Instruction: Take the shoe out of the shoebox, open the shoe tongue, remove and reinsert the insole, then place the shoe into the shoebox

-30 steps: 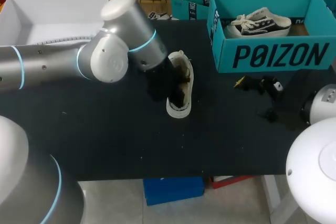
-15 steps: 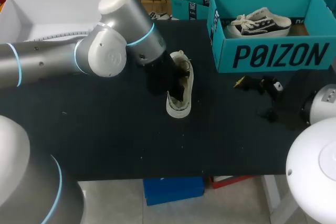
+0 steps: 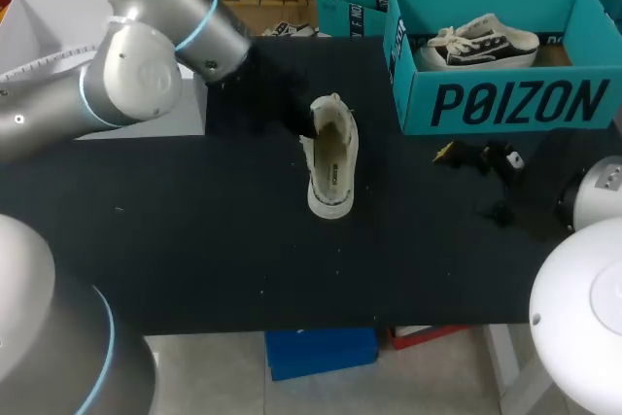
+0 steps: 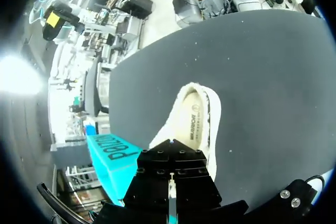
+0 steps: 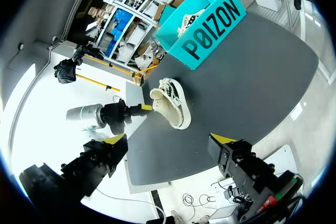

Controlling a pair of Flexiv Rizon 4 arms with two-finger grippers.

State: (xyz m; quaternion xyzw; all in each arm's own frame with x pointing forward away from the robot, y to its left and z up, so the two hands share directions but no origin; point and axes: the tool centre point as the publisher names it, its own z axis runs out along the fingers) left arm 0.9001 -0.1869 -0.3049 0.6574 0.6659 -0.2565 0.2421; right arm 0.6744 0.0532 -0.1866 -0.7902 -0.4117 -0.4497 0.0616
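Observation:
A cream shoe lies on the black table with its opening up and the insole showing inside. My left gripper is shut and holds nothing; it hangs just beside the shoe's far end. From the left wrist, the shoe is right ahead of the shut left gripper. The teal shoebox stands at the back right with a black-and-white sneaker in it. My right gripper sits open in front of the box. Its own view shows the right gripper wide open, the shoe well ahead.
A white open box stands at the table's back left, under my left arm. A second teal box sits behind the shoebox. Bare black table lies in front of the shoe.
My left arm has drawn back up and to the left, off the shoe, so the shoe's inside is uncovered. The shoe and the right arm have stayed put.

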